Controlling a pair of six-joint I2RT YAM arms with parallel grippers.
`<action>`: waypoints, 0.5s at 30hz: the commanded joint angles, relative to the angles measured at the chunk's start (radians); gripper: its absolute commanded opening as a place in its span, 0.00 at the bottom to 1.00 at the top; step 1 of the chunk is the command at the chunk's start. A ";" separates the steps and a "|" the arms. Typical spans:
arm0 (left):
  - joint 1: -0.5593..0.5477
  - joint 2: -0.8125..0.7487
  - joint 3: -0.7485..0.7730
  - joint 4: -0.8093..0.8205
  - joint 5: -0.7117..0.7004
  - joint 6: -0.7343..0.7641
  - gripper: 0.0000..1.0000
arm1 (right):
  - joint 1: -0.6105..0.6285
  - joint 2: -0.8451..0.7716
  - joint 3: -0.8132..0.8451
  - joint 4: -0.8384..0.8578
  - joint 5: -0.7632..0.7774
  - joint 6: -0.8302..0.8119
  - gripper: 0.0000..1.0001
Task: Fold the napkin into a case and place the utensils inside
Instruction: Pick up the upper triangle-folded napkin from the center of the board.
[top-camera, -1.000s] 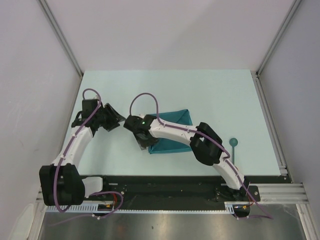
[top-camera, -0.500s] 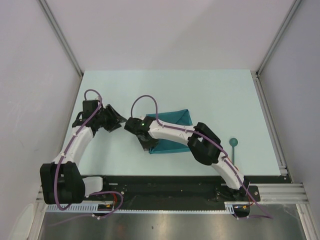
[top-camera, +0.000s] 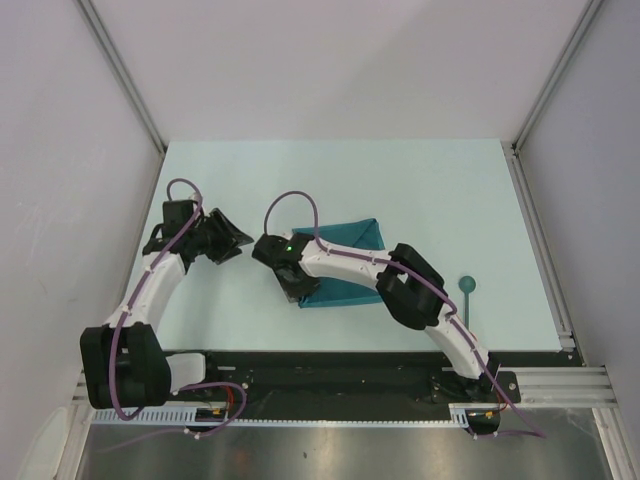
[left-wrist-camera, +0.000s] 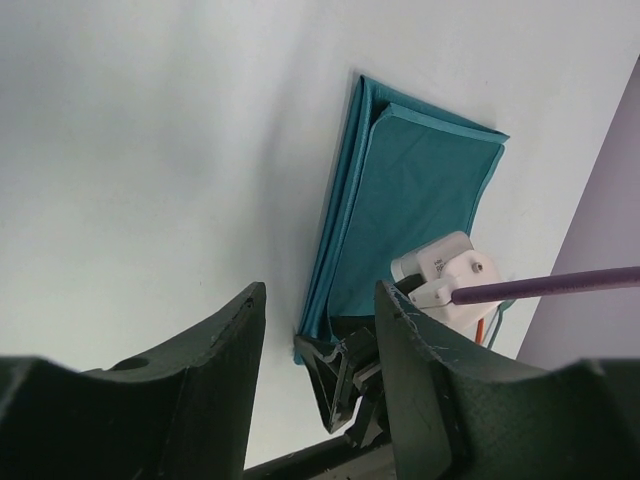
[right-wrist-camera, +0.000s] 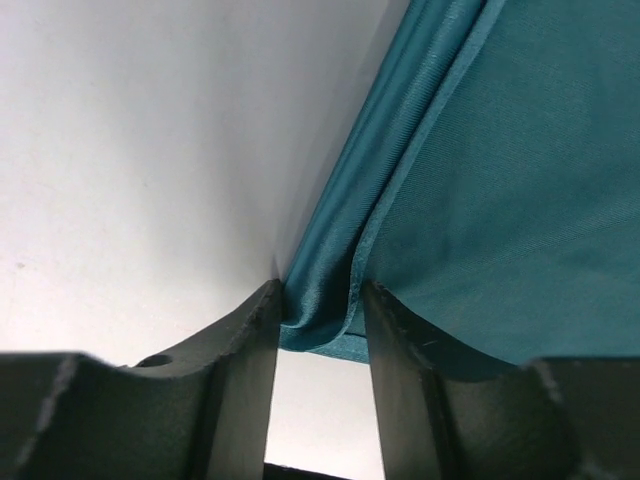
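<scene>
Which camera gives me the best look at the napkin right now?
Left wrist: the napkin lies nearly whole, folded layers visible. Top external has the right arm covering part of it; right wrist shows only part of it, close up, with the folded edge between the right tool's fingers.

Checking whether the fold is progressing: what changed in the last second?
Barely anything: the right gripper shifted only slightly at the napkin's near-left corner, its jaws straddling the folded edge. Napkin, open left gripper and green utensil stayed put.
</scene>
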 joint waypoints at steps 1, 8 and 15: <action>0.013 0.002 -0.003 0.022 0.027 0.018 0.53 | 0.007 0.041 -0.059 -0.002 -0.018 -0.002 0.39; 0.025 -0.006 -0.068 0.146 0.156 0.002 0.67 | -0.025 0.002 -0.139 0.083 -0.069 -0.016 0.00; 0.019 0.132 -0.064 0.220 0.272 -0.046 0.79 | -0.063 -0.154 -0.198 0.215 -0.155 -0.049 0.00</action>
